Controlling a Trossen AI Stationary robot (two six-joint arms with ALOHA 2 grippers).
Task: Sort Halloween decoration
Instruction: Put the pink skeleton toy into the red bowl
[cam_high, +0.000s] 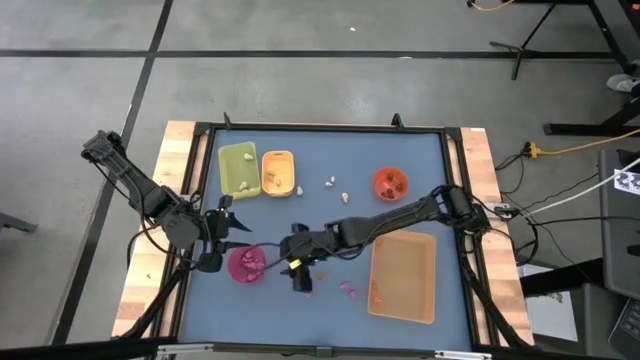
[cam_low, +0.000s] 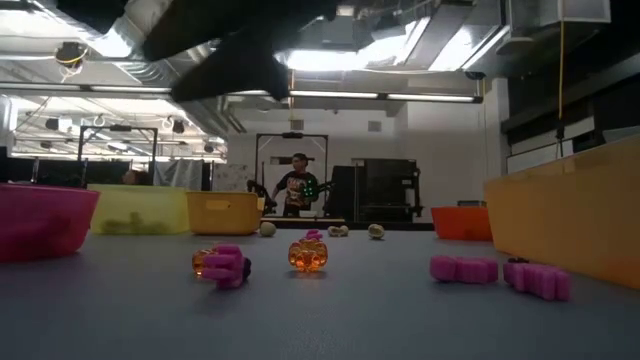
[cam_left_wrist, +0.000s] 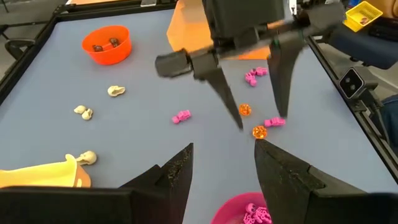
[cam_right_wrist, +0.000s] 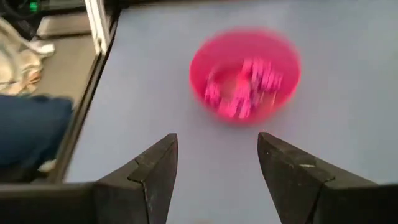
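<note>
Small Halloween decoration pieces lie loose on the blue mat: two orange ones (cam_left_wrist: 259, 131) (cam_left_wrist: 244, 109), magenta ones (cam_left_wrist: 181, 116) (cam_left_wrist: 274, 122) (cam_left_wrist: 254, 74) and cream ones (cam_left_wrist: 115, 91) (cam_left_wrist: 83, 112). A pink bowl (cam_right_wrist: 244, 74) holds magenta pieces. My right gripper (cam_left_wrist: 261, 121) hangs open above the two orange pieces, clear of the mat, with nothing between its fingers. In the high view it (cam_high: 300, 278) is just right of the pink bowl (cam_high: 247, 263). My left gripper (cam_left_wrist: 224, 155) waits open at the bowl's left (cam_high: 222, 240), also empty.
A green tray (cam_high: 238, 170) and a yellow-orange tray (cam_high: 278, 172) stand at the far left of the mat. A red-orange bowl (cam_high: 390, 183) with dark pieces stands at the far right, a tan tray (cam_high: 403, 275) at the near right. A person stands in the room behind (cam_low: 297, 185).
</note>
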